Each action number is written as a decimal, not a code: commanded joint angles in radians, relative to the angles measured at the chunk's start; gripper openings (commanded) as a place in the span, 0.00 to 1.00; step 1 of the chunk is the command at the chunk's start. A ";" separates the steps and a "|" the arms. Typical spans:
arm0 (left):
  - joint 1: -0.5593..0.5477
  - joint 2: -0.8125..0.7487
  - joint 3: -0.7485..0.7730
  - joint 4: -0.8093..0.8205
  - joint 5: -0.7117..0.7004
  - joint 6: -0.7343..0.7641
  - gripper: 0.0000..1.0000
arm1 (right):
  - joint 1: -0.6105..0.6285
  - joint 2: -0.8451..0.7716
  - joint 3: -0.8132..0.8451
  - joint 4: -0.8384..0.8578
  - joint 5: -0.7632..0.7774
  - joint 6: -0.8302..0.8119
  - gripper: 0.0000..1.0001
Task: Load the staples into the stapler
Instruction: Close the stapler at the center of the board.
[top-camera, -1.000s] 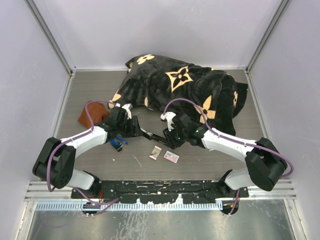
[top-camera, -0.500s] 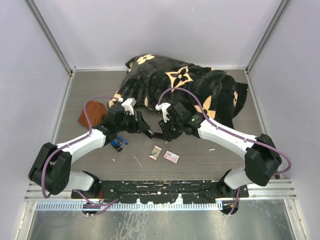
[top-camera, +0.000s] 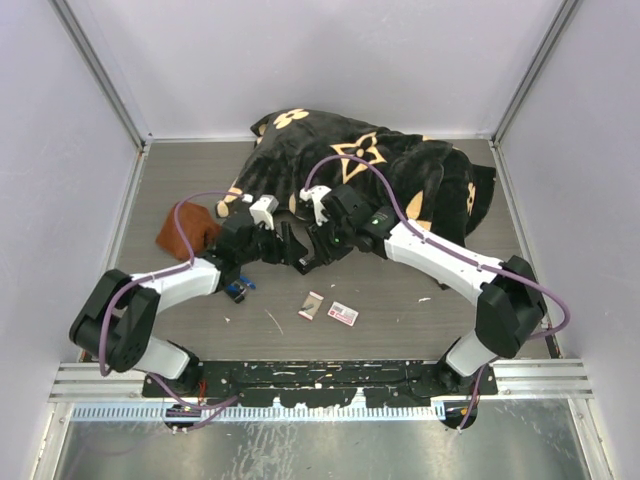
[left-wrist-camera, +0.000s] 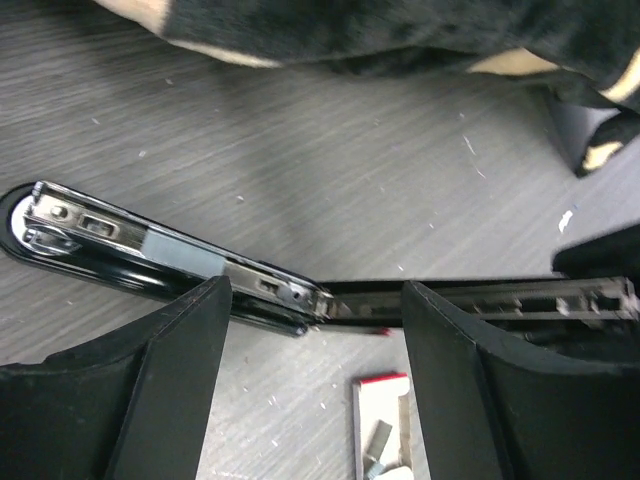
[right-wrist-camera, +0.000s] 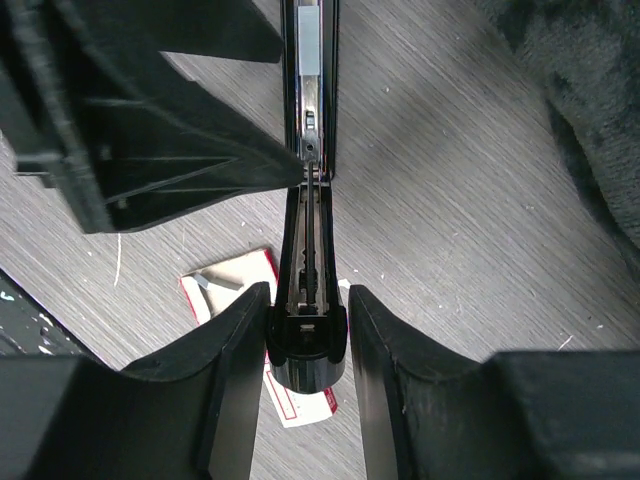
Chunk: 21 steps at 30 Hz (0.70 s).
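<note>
- Holding open black-and-chrome metal stapler (left-wrist-camera: 180, 262): your right tool (right-wrist-camera: 306, 300) pinches its black end; left tool (left-wrist-camera: 315, 295) spread over it.
- Next, likely: fold opened stapler shut.

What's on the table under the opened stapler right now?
The staples: a white inner piece with a greyish strip and the red-labelled box, both partly covered by the stapler and the right gripper.
</note>
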 joint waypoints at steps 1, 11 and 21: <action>-0.002 0.063 0.092 -0.005 -0.115 -0.050 0.71 | 0.002 0.028 0.069 0.023 0.025 0.004 0.43; 0.028 0.124 0.151 -0.006 -0.172 -0.079 0.68 | 0.002 0.128 0.149 0.055 0.060 -0.006 0.45; 0.049 0.237 0.194 0.018 -0.130 -0.049 0.59 | 0.001 0.174 0.198 0.080 0.034 0.001 0.47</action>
